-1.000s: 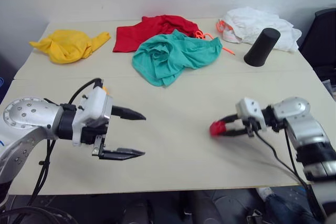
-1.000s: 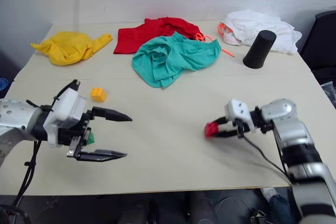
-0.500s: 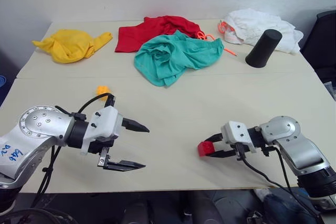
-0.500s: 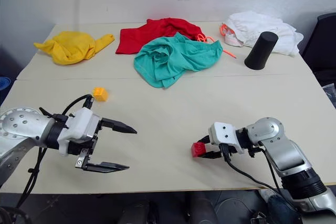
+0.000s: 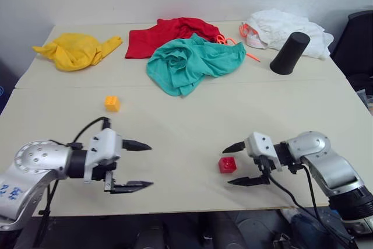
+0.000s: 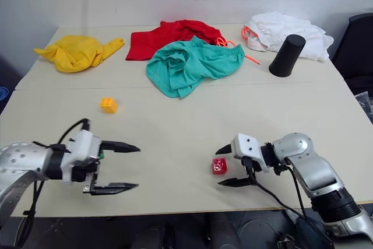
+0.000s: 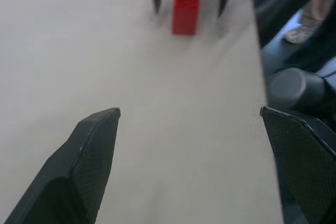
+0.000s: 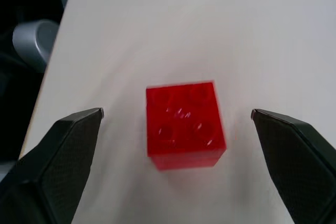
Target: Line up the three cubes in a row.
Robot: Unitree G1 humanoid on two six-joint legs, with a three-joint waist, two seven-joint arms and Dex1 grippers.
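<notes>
Here, red cube [image 5: 227, 164] rests on bare table [image 5: 192, 115].

Red cube [image 5: 227, 164] studs-up near table's front edge; orange-yellow cube [image 5: 112, 103] well apart; green cube [image 6: 101, 155] mostly hidden.

table [image 5: 192, 118]: pale, seamed | red cube [image 5: 227, 164] 5 o'clock | orange-yellow cube [image 5: 112, 103] 9 o'clock | cloths [image 5: 192, 62] 10–2 o'clock, black cylinder [image 5: 289, 52] 1–2 o'clock
</notes>
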